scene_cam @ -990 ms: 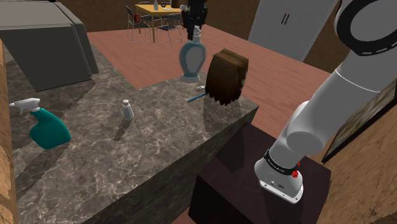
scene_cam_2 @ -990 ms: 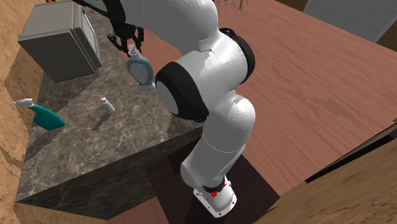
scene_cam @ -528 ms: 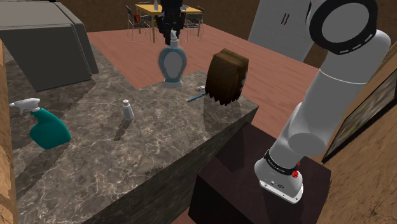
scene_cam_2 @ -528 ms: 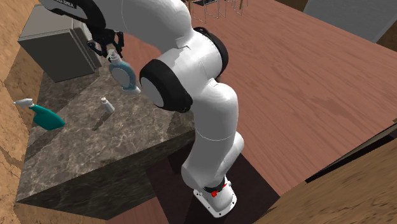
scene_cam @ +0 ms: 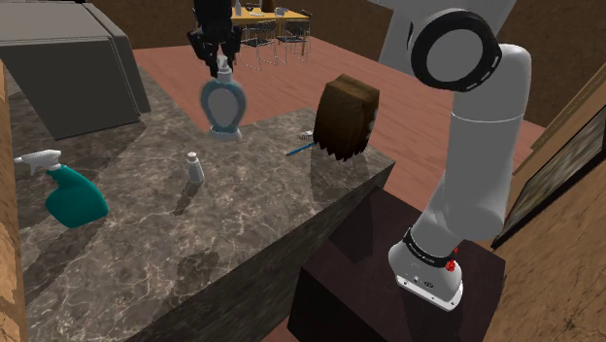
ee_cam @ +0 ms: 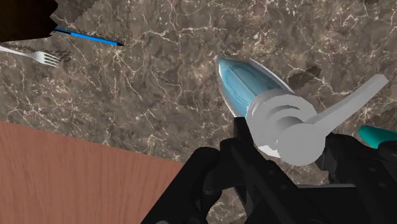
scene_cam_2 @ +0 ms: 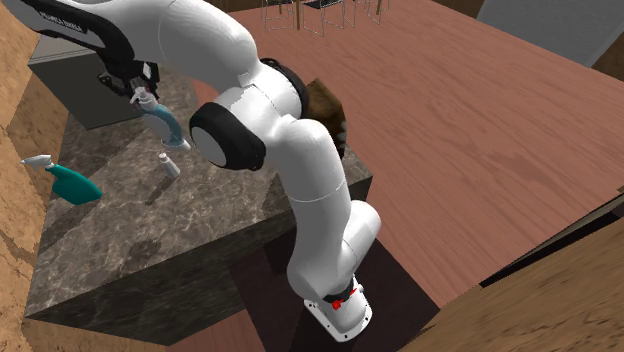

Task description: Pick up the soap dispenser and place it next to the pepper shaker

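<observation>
Arm's stretched far over the table (scene_cam: pixel 243 223), end effector (scene_cam: pixel 218 60) clamped on the one soap dispenser (scene_cam: pixel 222 102); one pepper shaker (scene_cam: pixel 195 168) nearby.

Dim, even lighting, soft shadows cast across the marbled counter (scene_cam: pixel 262 199), muted colours

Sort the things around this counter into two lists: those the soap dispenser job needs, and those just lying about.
Belongs to the job: soap dispenser, clasped by the gripper; pepper shaker.

Just lying about: teal spray bottle; fork; thin blue stick; brown object; grey box.
</observation>
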